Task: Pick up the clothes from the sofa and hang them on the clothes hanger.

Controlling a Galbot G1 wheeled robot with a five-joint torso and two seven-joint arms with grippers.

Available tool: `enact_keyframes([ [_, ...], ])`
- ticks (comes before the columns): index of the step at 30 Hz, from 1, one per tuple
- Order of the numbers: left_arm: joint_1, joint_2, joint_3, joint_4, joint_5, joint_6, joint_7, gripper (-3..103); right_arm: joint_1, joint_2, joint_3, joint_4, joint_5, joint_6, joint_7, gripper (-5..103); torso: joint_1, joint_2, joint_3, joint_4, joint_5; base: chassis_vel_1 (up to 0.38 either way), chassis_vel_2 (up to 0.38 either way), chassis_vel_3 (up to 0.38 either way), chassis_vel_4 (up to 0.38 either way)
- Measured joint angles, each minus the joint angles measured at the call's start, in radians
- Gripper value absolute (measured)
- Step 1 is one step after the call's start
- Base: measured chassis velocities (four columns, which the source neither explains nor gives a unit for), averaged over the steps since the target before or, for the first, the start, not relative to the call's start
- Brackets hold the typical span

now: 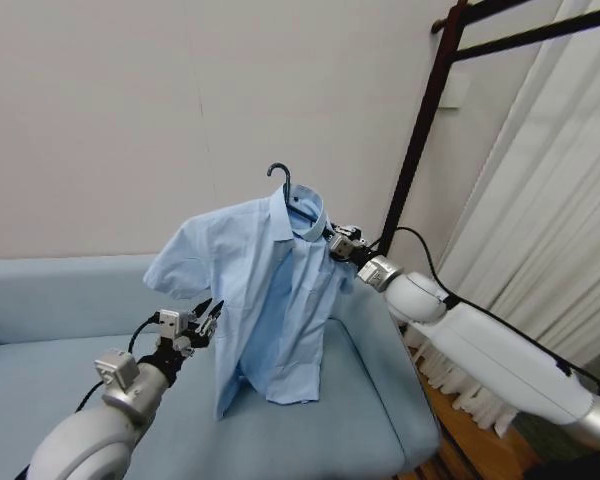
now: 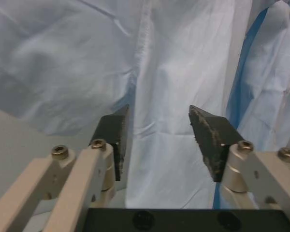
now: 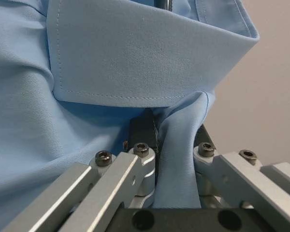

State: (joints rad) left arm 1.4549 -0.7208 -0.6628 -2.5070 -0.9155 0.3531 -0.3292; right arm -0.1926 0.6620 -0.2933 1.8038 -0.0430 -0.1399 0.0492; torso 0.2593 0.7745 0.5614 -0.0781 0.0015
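The shirt (image 1: 270, 290) hides most of the hanger (image 1: 281, 180) and the tips of my right gripper (image 1: 330, 241); the rack (image 1: 420, 150) leaves the frame's upper right.

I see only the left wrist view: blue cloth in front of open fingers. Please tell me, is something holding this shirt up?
Observer: Yes. The right gripper is shut on the shirt just under its collar.
Operator: Does the shirt lie on the sofa?
Observer: No, it hangs in the air above the sofa, on a black hanger whose hook sticks up over the collar.
Operator: Is the hook on the rack?
Observer: No. The dark rack stands behind the right arm, apart from the hook.
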Motion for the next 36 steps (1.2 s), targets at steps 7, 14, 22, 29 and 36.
enact_keyframes([
  [7,0.027,0.047,-0.155,0.001,-0.145,0.02,-0.005,72,-0.018,-0.005,0.016,-0.069,-0.086,0.172,0.068,8,0.0,0.0,0.0,0.0006,-0.0005,0.0,0.0,0.0,0.0],
  [14,-0.148,0.208,-0.242,0.003,-0.471,0.054,-0.066,97,-0.105,-0.006,0.046,-0.075,-0.107,0.27,0.118,8,0.0,0.0,0.0,0.0,-0.0001,0.0,0.0,0.0,0.0],
  [22,-0.257,0.321,-0.261,0.004,-0.638,0.062,-0.096,100,-0.152,0.006,0.054,-0.1,-0.154,0.33,0.126,8,0.0,0.0,0.0,0.0003,-0.0001,0.0,0.0,0.0,0.0],
  [29,-0.368,0.386,-0.152,0.005,-0.734,0.078,0.002,100,-0.139,0.025,0.035,-0.079,-0.17,0.341,0.134,8,0.0,0.0,0.0,0.0,-0.0001,0.0,0.0,0.0,0.0],
  [36,-0.422,0.398,-0.102,0.039,-0.759,0.102,0.014,100,-0.107,0.048,0.017,-0.084,-0.16,0.34,0.126,8,0.0,0.0,0.0,0.0005,-0.0003,0.0,0.0,0.0,0.0],
])
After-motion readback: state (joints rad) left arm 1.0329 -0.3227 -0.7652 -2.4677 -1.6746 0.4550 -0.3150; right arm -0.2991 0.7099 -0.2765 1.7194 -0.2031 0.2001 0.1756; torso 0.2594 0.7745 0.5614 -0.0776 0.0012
